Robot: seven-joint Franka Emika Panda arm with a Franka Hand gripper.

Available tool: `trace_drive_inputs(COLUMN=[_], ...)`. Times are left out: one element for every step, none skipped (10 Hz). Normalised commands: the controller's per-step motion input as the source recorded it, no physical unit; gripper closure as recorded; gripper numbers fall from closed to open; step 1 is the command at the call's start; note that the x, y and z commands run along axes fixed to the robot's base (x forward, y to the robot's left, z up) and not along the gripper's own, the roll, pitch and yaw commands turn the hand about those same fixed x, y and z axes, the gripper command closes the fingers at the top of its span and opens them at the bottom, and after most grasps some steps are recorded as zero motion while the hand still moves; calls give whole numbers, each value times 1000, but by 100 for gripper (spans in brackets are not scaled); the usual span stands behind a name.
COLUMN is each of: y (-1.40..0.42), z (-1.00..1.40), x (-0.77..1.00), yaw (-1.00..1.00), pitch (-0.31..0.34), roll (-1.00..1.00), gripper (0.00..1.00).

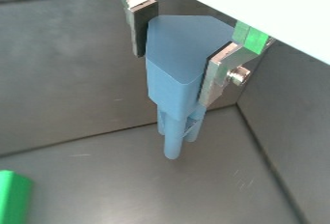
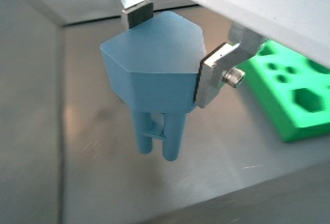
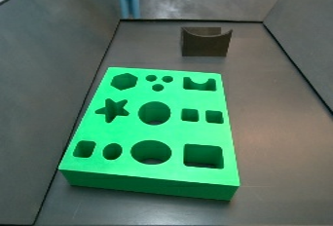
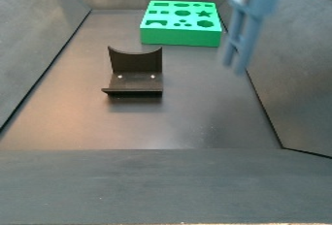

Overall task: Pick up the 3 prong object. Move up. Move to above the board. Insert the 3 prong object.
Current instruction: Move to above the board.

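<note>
The 3 prong object [image 2: 152, 73] was a light blue piece with a broad, faceted head that narrowed to slim prongs pointing down; its surface was smooth and matte, like moulded or printed plastic. It looked rigid and light, and the thin prongs seemed the part most likely to bend or snap under a sideways knock, so the blocky head was judged the right place to take hold. That was where the end effector [image 1: 180, 49] had it: in both wrist views the two flat silver finger plates with dark pads pressed against opposite flat faces of the head, clamped closed on the piece, with the prongs hanging free below the fingers and their tips apparently clear of the floor. Since the plastic faces looked fairly slick, a firm squeeze across flat facets would resist twisting. In a side view the piece appeared as a blurred blue post [image 4: 242, 23] held above the dark counter [image 4: 195, 112]. The board [image 3: 156, 125], a bright green rectangular slab with crisp cut-outs including a star, a hexagon, circles, squares and three small holes, lay flat on the counter, off to one side of the end effector and not under it. A dark brown block [image 3: 204, 41] with a curved notch stood apart from both.
</note>
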Motion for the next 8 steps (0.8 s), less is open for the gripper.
trace_drive_inputs(y=[-1000, -1000, -1000, -1000, -1000, -1000, -1000, -1000], z=[386, 383, 386, 389, 389, 390, 391, 394], x=[366, 369, 372, 381, 387, 400, 408, 418], yaw=[-1000, -1000, -1000, -1000, -963, -596, -375, -175], pitch=[145, 154, 168, 215, 233, 215, 193, 168], roll=[22, 12, 0, -20, -43, -49, -53, -38], gripper=[100, 100, 100, 100, 100, 100, 100, 100])
